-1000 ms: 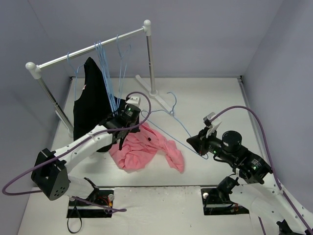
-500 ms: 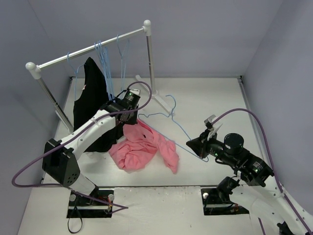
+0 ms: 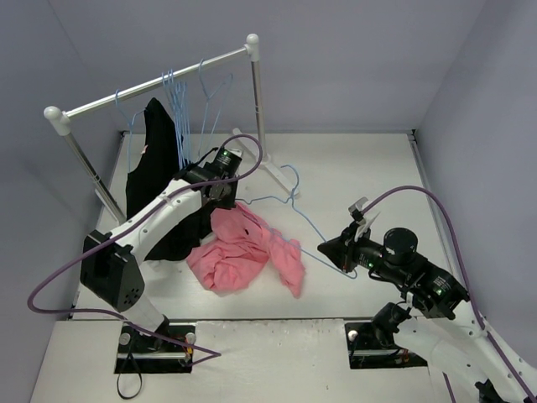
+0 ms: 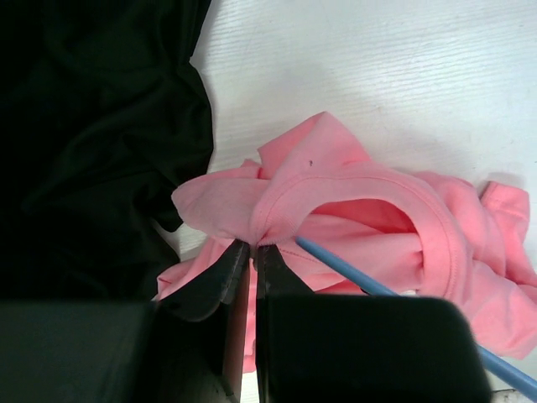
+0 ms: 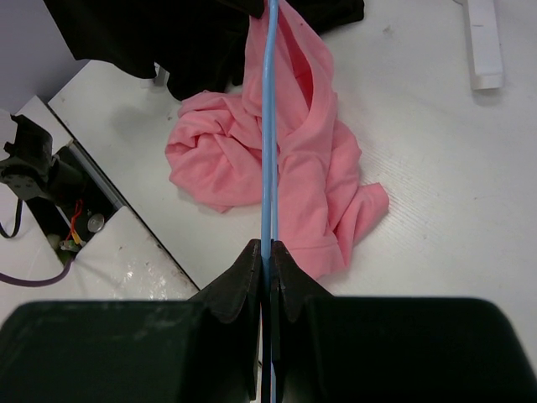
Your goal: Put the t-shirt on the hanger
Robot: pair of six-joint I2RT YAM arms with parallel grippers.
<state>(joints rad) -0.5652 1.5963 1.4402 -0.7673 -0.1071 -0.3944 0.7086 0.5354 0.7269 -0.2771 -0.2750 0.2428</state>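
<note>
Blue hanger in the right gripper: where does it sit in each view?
Top external: the hanger centre-right, slanting from the t-shirt to the right gripper.
Left wrist: hanger lower right, ending at the pink collar.
Right wrist: hanger centre, vertical, above the shut fingers.
Shared landmark: the t-shirt.

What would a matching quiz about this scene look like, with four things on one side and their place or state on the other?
Things
1. t-shirt
2. hanger
3. black garment
4. clothes rail

Places or states
A. hangs below the rail
B. crumpled on the table, collar pinched by the left fingers
C. thin blue wire clamped between the right fingers
D. white, up at the back left

Pairs: 1-B, 2-C, 3-A, 4-D
</note>
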